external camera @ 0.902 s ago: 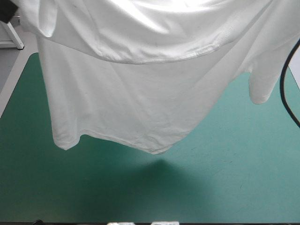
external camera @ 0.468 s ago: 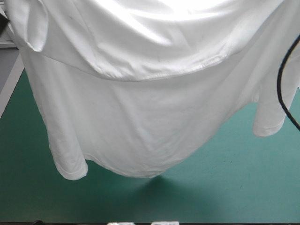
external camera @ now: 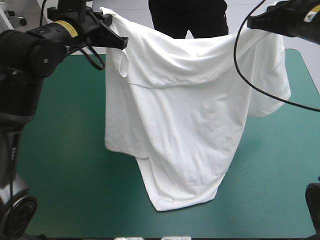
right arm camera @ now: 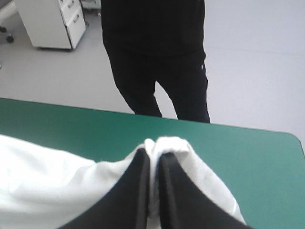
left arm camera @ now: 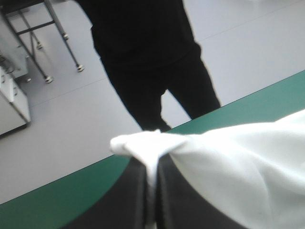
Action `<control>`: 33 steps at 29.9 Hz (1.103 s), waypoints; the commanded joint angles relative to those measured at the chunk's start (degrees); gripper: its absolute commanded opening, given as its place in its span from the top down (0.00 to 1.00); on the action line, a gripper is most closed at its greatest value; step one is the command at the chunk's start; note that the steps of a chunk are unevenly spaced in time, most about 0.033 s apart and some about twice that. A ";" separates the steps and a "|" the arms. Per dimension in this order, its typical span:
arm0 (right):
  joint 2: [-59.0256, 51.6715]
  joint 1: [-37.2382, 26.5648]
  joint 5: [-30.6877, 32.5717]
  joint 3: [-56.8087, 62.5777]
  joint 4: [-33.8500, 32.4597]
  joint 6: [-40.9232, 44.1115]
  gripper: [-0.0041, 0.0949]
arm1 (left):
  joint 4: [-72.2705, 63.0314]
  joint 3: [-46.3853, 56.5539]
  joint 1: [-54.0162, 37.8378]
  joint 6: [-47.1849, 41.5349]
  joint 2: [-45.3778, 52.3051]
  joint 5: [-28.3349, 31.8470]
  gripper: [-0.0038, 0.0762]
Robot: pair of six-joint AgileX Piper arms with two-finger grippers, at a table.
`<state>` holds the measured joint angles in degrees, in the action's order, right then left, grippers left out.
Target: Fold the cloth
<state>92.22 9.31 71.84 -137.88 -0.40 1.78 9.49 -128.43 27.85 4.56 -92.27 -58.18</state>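
Above the teal-green table cover, the left gripper is clamped on one top corner of the white short-sleeved fabric T-shirt and the right gripper on the other, so the shirt hangs spread between them, hem low, probably for laying flat.

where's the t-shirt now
In the high view the T-shirt hangs over the middle of the table, stretched between the left gripper and the right gripper near the far edge, its lower end trailing toward the near edge.

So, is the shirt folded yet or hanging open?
Not folded: the T-shirt hangs spread between the left gripper and right gripper, each shut on its upper edge.
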 commanded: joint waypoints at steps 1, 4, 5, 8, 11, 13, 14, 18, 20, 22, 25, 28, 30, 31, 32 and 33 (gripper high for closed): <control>2.31 -0.13 -4.86 -0.10 -2.30 0.44 0.98 | 7.16 -0.87 -0.28 -2.90 -1.83 6.86 0.96; 6.72 -0.13 -4.86 -0.10 -2.19 0.44 0.98 | 5.29 -0.87 -1.97 -3.30 -6.09 6.98 0.96; 8.29 -0.13 -4.65 -0.10 -2.19 0.47 0.98 | 4.35 -0.87 -2.97 -3.62 -7.44 6.98 0.96; 12.79 -0.13 -4.43 -0.10 -1.84 0.56 0.98 | 2.10 -0.87 -5.08 -3.93 -11.08 7.08 0.96; 16.32 -0.13 -4.43 -0.10 -1.84 0.56 0.98 | 1.23 -0.87 -6.69 -3.93 -14.24 7.08 0.96; 18.94 -0.13 -4.43 -0.10 -1.84 0.56 0.98 | 0.20 -0.87 -7.53 -3.93 -16.53 7.08 0.96; 20.25 -0.13 -4.43 -0.10 -1.84 0.56 0.98 | -0.08 -0.87 -8.05 -3.93 -17.69 6.98 0.96; 24.74 -0.13 -4.61 -0.10 -1.84 0.71 0.98 | -0.24 -0.87 -8.92 -3.83 -21.68 7.03 0.96; 27.02 -0.13 -5.11 -0.10 -2.18 0.71 0.98 | -0.24 -0.87 -9.07 -3.83 -23.76 7.46 0.96; 29.14 -0.13 -5.79 -0.10 -2.45 0.71 0.98 | 0.05 -0.87 -9.15 -4.20 -25.67 8.06 0.96; 31.71 -0.13 -7.40 -0.10 -2.72 0.80 0.98 | 0.58 -0.87 -9.15 -4.56 -28.83 8.72 0.96; 33.84 -0.13 -8.48 -0.10 -3.34 1.10 0.98 | 0.58 -0.87 -9.15 -4.56 -31.54 9.55 0.96; 35.26 -0.13 -8.83 -0.10 -4.44 1.67 0.98 | 0.58 -0.87 -9.15 -4.56 -33.20 10.19 0.96; 35.73 -0.13 -8.88 -0.10 -4.59 1.84 0.98 | 0.58 -0.87 -9.15 -4.56 -33.80 10.47 0.96; 36.41 -0.13 -8.77 -0.10 -5.67 2.39 0.98 | 0.67 -0.87 -9.15 -4.56 -34.60 10.88 0.96; 36.88 -0.13 -8.31 -0.10 -6.28 2.79 0.97 | 0.88 -0.87 -9.15 -4.56 -35.08 11.00 0.96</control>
<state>131.80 9.31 65.52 -136.49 -4.19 3.73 9.65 -127.93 18.69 0.56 -129.99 -50.90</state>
